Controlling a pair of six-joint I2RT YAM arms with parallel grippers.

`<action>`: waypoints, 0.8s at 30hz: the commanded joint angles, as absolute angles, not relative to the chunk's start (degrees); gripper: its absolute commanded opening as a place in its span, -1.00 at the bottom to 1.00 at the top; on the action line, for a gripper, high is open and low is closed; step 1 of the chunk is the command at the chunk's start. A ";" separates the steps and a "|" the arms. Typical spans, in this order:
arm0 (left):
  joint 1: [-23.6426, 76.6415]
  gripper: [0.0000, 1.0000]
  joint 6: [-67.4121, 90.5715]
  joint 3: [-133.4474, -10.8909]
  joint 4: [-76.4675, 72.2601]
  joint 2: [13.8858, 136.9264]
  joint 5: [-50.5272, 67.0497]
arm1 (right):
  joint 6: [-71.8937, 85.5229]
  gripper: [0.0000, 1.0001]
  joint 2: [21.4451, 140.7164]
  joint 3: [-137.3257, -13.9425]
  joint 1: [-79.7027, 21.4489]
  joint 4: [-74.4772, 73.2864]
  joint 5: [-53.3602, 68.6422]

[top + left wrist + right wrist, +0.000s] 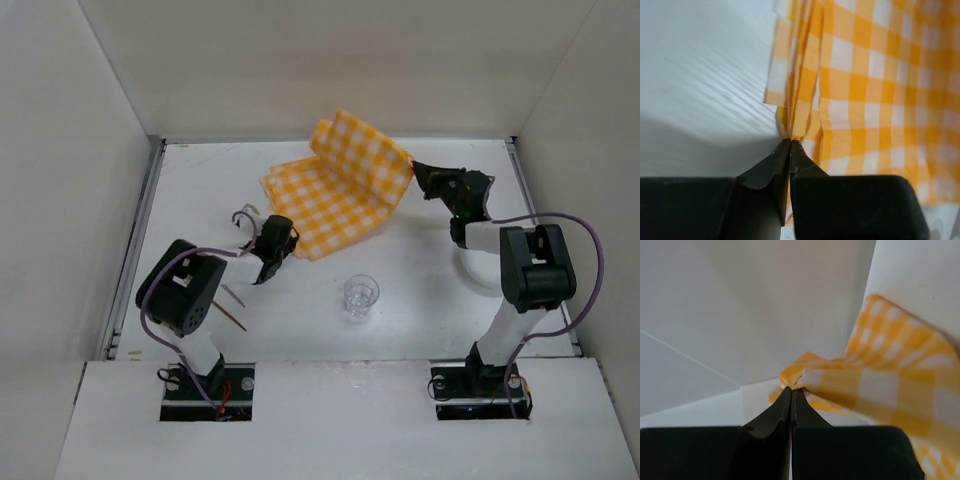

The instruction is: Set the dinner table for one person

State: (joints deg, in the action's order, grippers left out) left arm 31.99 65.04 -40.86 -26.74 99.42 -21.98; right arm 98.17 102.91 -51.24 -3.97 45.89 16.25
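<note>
Nearest us, the large flat matte white rectangular table (420, 300), edged with thin metal strips, runs from the arm bases to the back wall. On it we see a small clear glass tumbler (361, 297) and, by the left arm, two thin brown sticks (232, 305) too slender for us to identify. A white round dish (478, 268) is mostly hidden behind the right arm. The left hand (790, 143) pinches the near corner of the orange-and-white checked cloth mat (340, 195). Farther back, the right hand (791, 389) grips the mat's far right edge, which is raised and curled over.
</note>
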 commanded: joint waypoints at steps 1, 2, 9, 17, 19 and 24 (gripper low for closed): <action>27.91 -0.98 62.50 -37.01 -24.79 93.18 -24.00 | 106.35 -0.95 103.80 -49.23 -2.42 49.48 15.21; 26.86 -0.98 61.88 -36.13 -24.61 91.77 -23.73 | 106.17 -0.94 103.36 -48.09 -2.33 48.96 14.86; 20.09 -0.91 56.52 -36.82 -21.10 87.63 -21.19 | 100.21 -0.85 97.57 -36.49 -1.19 46.94 8.53; 16.21 -0.88 49.84 -46.57 -16.53 93.25 -18.02 | 90.45 -0.14 88.87 -26.29 -1.27 41.23 4.13; 16.83 -0.78 48.43 -48.42 -14.34 92.56 -16.62 | 87.55 0.18 86.06 -25.14 -1.27 39.38 4.39; 21.83 -0.27 44.39 -45.89 -9.15 84.75 -18.71 | 74.74 0.59 74.82 -25.92 -0.22 25.08 -1.73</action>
State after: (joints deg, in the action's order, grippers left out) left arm 18.94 48.45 -46.50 -13.91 90.85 -18.35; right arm 84.66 80.62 -24.56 -0.95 32.88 3.75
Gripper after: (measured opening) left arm 0.346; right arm 0.780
